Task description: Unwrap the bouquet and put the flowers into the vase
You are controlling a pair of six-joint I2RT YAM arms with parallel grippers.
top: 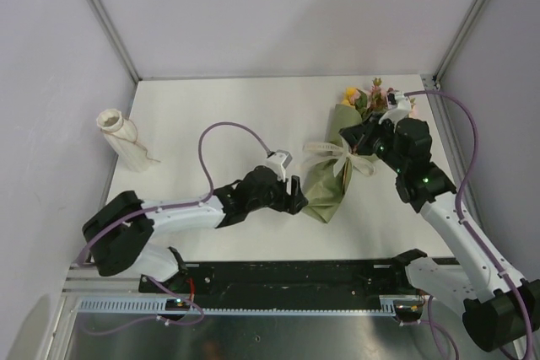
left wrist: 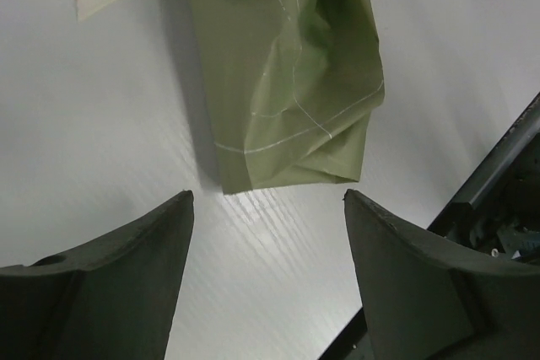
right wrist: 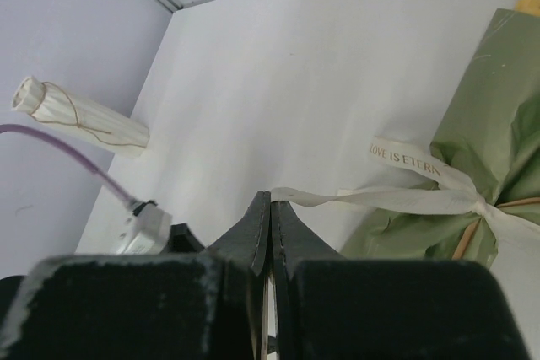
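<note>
We see the bouquet [top: 329, 191] lying on the white table [top: 211, 107]: a creased olive-green paper cone with the flowers [top: 371, 97] at its far end. Left gripper [left wrist: 268, 196] gapes wide and empty, just short of the paper's folded base. Right gripper [right wrist: 270, 201] is pressed tight, pinching the flat cream ribbon [right wrist: 405, 160]. The ribbed cream vase [top: 122, 139] stands upright, far left.

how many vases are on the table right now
1. The vase stands upright near the left edge of the table, well apart from the bouquet on the right side. No second one shows in any view.
</note>
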